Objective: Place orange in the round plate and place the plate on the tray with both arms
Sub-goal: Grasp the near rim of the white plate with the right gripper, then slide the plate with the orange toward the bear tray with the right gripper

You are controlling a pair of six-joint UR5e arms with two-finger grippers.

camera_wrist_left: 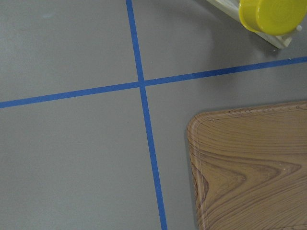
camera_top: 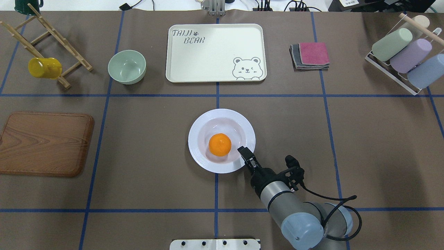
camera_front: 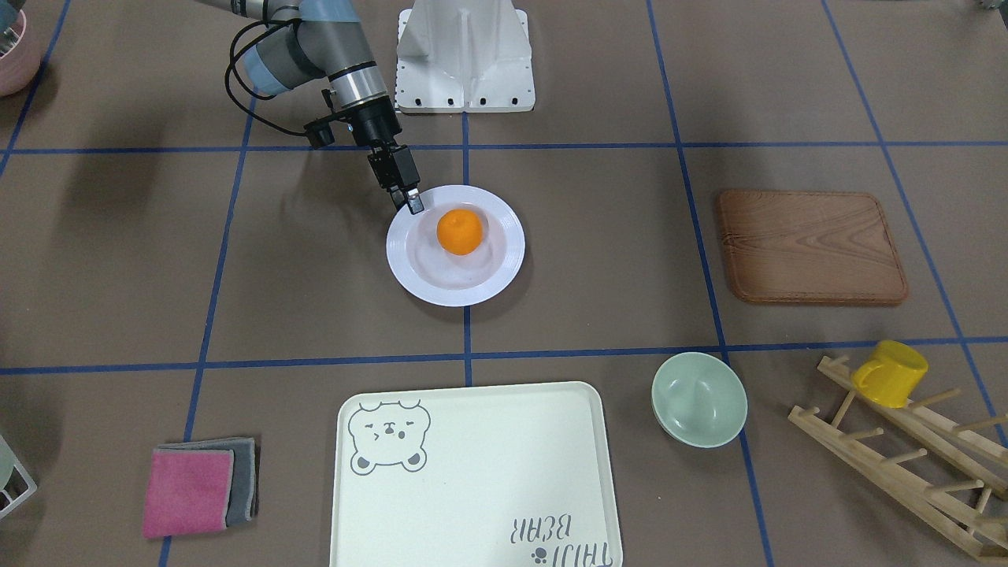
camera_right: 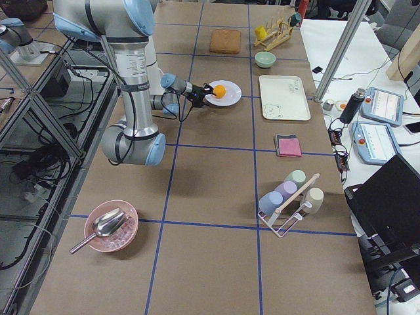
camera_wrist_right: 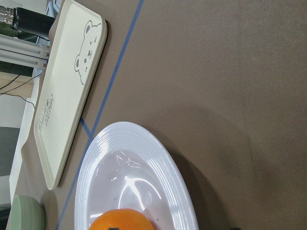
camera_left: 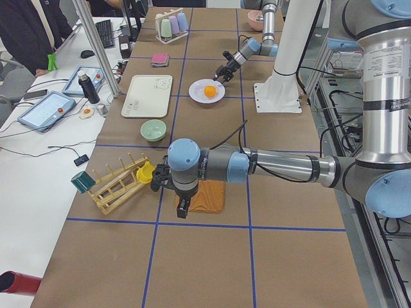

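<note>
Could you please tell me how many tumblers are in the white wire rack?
4: the green tumbler, purple tumbler and blue tumbler lie side by side in the wire rack; the cream tumbler lies on its far side. None seems hidden.

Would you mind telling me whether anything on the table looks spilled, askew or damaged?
Nothing stands out: the orange sits in the upright round plate, the tray lies flat, and nothing looks spilled or broken.
</note>
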